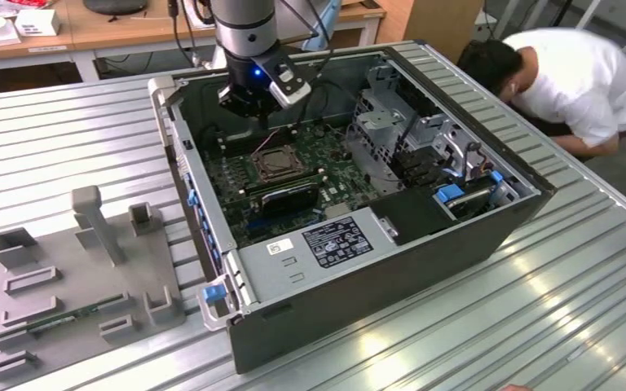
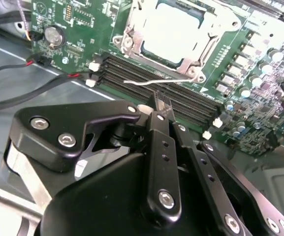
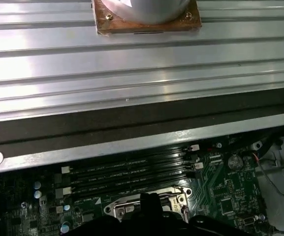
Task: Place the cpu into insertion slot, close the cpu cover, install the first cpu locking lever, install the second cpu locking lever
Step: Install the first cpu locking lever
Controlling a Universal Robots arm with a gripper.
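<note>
In open sheet-metal case point(image 1: 422, 261): green motherboard point(image 2: 260, 83), ribbed black memory slots point(image 2: 191, 101) right under gripper point(image 2: 161, 105). Jaws pinched together, nothing between. Just beyond them: thin bright wire locking lever point(image 2: 146, 82), lying over the slots. Farther ahead: insertion slot point(image 1: 280, 164) with cpu point(image 2: 173, 27) seated, flat pale metal square, framed by silvery cpu cover point(image 2: 133, 42) folded down. Well off to one side: gray moulded tray point(image 1: 85, 269) with one green memory stick point(image 1: 68, 316).

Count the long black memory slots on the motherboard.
8. The memory slots lie side by side in two banks, one on each side of the insertion slot; none seems hidden.
</note>
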